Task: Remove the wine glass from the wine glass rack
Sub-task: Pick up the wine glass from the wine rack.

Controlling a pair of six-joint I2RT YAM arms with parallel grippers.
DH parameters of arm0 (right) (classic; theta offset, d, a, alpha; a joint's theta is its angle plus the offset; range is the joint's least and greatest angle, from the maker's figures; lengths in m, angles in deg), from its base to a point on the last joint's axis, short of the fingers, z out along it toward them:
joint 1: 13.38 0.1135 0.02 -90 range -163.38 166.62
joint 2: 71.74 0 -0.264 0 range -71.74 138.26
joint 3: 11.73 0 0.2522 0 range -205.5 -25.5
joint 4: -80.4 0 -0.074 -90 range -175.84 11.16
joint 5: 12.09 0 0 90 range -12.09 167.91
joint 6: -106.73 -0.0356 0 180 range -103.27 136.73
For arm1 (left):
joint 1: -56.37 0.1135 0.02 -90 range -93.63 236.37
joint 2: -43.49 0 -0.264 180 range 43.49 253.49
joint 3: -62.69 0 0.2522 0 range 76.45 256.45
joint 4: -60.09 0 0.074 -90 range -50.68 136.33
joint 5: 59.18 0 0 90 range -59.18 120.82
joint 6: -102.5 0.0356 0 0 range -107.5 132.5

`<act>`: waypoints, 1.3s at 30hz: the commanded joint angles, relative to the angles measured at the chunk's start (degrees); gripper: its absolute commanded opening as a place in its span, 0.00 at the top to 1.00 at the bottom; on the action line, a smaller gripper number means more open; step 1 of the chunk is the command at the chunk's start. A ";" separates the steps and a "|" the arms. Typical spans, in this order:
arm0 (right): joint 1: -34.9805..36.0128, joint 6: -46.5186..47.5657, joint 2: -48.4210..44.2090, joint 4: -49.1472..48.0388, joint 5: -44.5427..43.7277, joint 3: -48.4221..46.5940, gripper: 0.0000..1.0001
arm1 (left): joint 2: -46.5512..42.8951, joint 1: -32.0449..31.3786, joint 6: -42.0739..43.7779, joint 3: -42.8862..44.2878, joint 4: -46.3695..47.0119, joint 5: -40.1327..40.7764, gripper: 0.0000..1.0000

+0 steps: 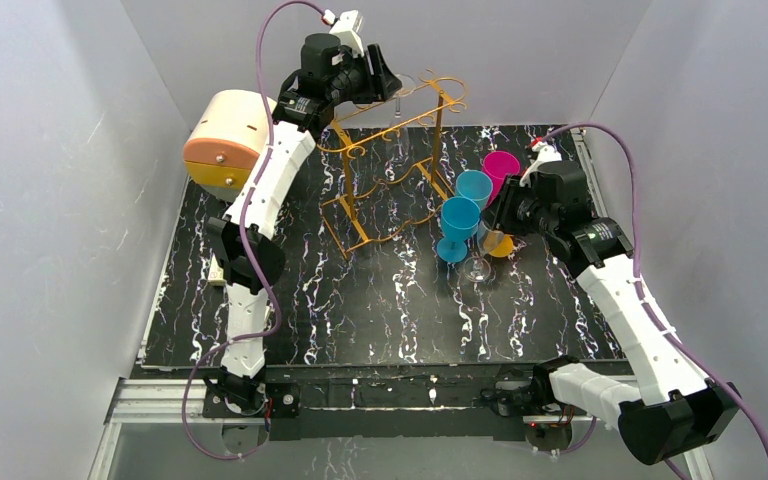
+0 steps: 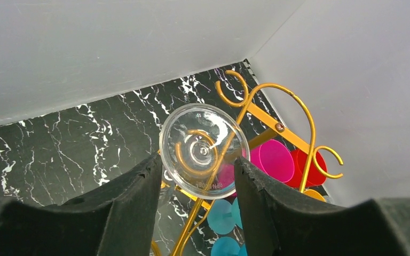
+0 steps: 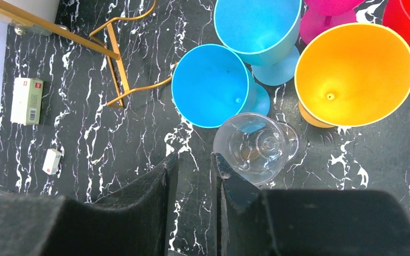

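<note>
the wine glass [image 2: 203,151] is hanging foot-up in the wine glass rack [image 2: 293,114], probably light and slick (brittle too); the left gripper [image 2: 197,161] is straddling its foot, the sensible hold, half-wide, contact unclear.

The wine glass rack [image 1: 392,175] is a thin golden-orange wire frame with curled scroll ends on top, wavy side rails and slim legs. It stands upright on the table [image 1: 360,320], toward 12 o'clock from the table's middle in the top view, and its length runs roughly from 8 o'clock to 2 o'clock. The wine glass [image 1: 400,100] is clear and hangs upside down from the top rails at the rack's 12 o'clock end. In the left wrist view its round foot [image 2: 204,151] faces up, resting over a scroll of the rack [image 2: 261,114], with the stem dropping between the rails.
</note>
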 commanded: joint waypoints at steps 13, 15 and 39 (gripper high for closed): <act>0.03 -2.81 1.16 -2.81 4.45 -1.05 0.64 | 1.74 1.31 -2.45 0.84 -0.07 -3.17 0.61; 0.00 -3.19 0.86 -2.97 4.58 -0.87 0.64 | 1.98 1.44 -2.86 1.22 0.21 -3.17 0.61; 0.00 -1.92 14.21 -4.82 11.66 -21.24 0.59 | 6.71 5.30 -7.50 2.56 7.47 -22.06 0.67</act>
